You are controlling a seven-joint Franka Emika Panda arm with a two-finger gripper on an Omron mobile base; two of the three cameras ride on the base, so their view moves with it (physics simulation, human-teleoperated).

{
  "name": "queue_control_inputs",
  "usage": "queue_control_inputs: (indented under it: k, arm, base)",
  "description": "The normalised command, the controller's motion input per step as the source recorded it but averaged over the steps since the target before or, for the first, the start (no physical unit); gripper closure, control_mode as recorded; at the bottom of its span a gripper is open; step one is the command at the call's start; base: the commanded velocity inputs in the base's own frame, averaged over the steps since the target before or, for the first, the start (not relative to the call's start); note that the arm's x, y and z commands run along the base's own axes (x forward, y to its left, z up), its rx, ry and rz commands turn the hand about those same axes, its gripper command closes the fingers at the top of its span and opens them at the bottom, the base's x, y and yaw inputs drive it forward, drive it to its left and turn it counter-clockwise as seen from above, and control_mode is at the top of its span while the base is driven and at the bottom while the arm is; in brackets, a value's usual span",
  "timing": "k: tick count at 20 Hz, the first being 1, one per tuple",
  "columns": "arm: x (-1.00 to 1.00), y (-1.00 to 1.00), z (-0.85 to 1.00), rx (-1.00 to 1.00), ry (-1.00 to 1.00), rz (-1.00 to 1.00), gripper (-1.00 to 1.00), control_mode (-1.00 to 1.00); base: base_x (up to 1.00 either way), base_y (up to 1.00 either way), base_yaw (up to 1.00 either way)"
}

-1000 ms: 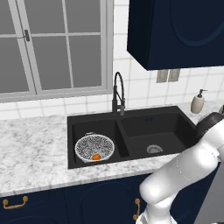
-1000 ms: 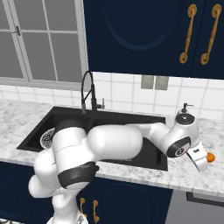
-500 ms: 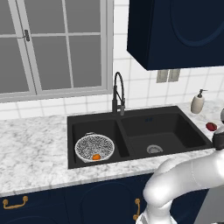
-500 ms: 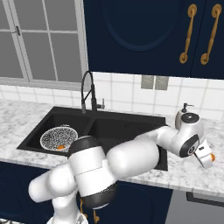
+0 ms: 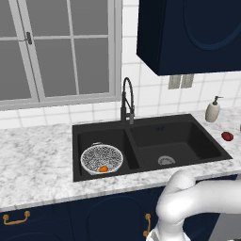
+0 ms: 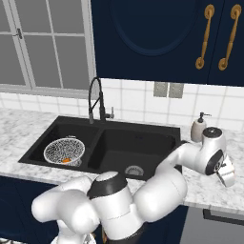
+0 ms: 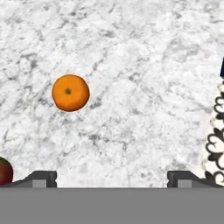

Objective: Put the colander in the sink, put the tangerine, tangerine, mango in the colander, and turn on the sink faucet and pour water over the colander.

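The colander [image 5: 101, 159] [image 6: 64, 150] sits in the left basin of the black sink [image 5: 188, 136] [image 6: 138, 143], with one tangerine [image 5: 103, 168] [image 6: 67, 160] inside it. A second tangerine [image 7: 70, 92] lies on the marble counter, ahead and to the left of my gripper [image 7: 111, 179] in the hand view. The dark red mango [image 5: 227, 136] [image 7: 4, 171] lies on the counter right of the sink. My gripper [image 6: 228, 177] hangs over that counter, open and with nothing between its fingertips [image 7: 41, 178]. The black faucet [image 5: 127, 101] [image 6: 96, 100] stands behind the sink, and no water shows.
A beige soap dispenser [image 5: 212, 109] [image 6: 198, 128] stands at the back right of the sink. A white thing with a black pattern [image 7: 216, 140] shows at the right edge of the hand view. Marble counter [image 7: 144, 65] spreads around the fruit.
The arm has swung further right and lower, uncovering the mango in the left base view. The hand now hides the counter tangerine in the right base view. The jaws stayed open.
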Motion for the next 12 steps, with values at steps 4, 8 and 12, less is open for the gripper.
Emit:
queue_control_inputs:
  k: [4,8,12]
  arm:
    - [0.21,-0.03,-0.2,0.0,0.0,0.0,-1.0,-1.0]
    - [0.3,-0.13,-0.16,0.0,0.0,0.0,-1.0,-1.0]
    - [0.27,-0.28,-0.14,0.0,0.0,0.0,-1.0,-1.0]
  base:
    - [0.0,0.0,0.0]
    - [0.0,0.0,0.0]
    - [0.0,0.0,0.0]
